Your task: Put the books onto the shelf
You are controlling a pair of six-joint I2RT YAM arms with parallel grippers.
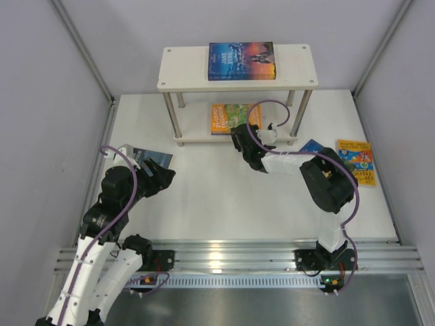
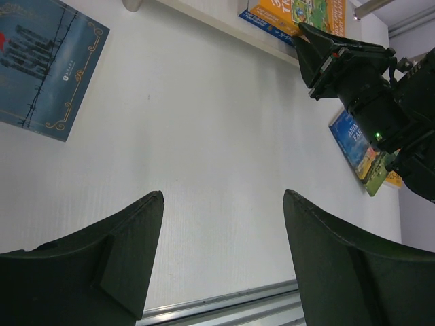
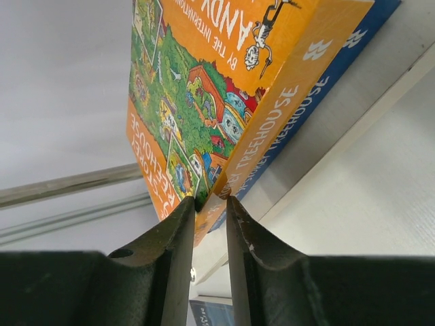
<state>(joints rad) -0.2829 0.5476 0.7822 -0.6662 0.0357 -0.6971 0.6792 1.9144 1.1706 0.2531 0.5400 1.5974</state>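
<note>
Shelf (image 1: 299, 75) as landmark; blue-and-sunset book (image 1: 241, 61) flat on its top board; orange-green book (image 3: 204, 102) on its lower board, one corner pinched in the narrow jaws of the right gripper (image 3: 211, 204); left gripper (image 2: 224, 197) spread wide, holding nothing, front-left of the shelf, near a dark blue book (image 2: 41, 68).

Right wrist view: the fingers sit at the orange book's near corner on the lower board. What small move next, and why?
Probably nudge the orange illustrated paperback a little deeper onto the cream shelf's lower board, then open. The right gripper appears to pinch its corner between nearly closed fingertips, and that corner, stacked on a blue book, lies close to the board's front edge.
</note>
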